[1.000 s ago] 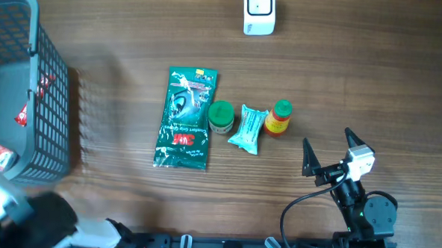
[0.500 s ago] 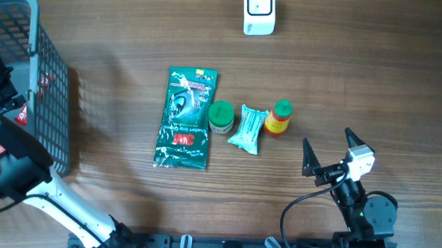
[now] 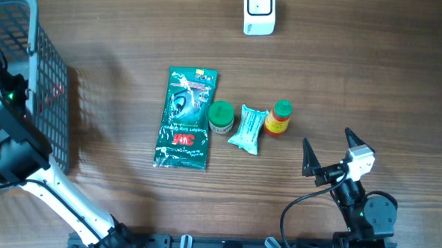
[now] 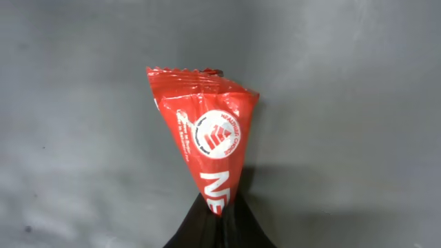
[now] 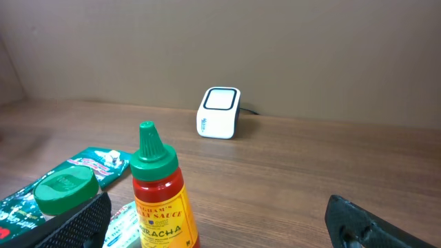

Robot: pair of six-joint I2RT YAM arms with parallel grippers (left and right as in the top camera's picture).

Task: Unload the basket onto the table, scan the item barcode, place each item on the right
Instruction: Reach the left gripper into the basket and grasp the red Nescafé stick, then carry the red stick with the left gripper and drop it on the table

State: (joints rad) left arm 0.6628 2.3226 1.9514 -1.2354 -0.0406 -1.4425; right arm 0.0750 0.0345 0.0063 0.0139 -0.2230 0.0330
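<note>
Jaws of the left gripper point(image 4: 219, 210), down inside the grey mesh basket point(image 3: 52, 79), are pinched on the near tip of a red sachet point(image 4: 207, 131) fanning out ahead of them. The right gripper point(image 3: 328, 144) has its jaws wide apart (holding nothing). Lift straight up clear of the basket wall, keeping the pinch firm, then find the unseen barcode and face it to the white scanner point(image 3: 259, 12).

Left arm point(image 3: 11, 148) reaches into basket point(image 3: 52, 79); scanner point(image 3: 259, 12) stands apart
</note>
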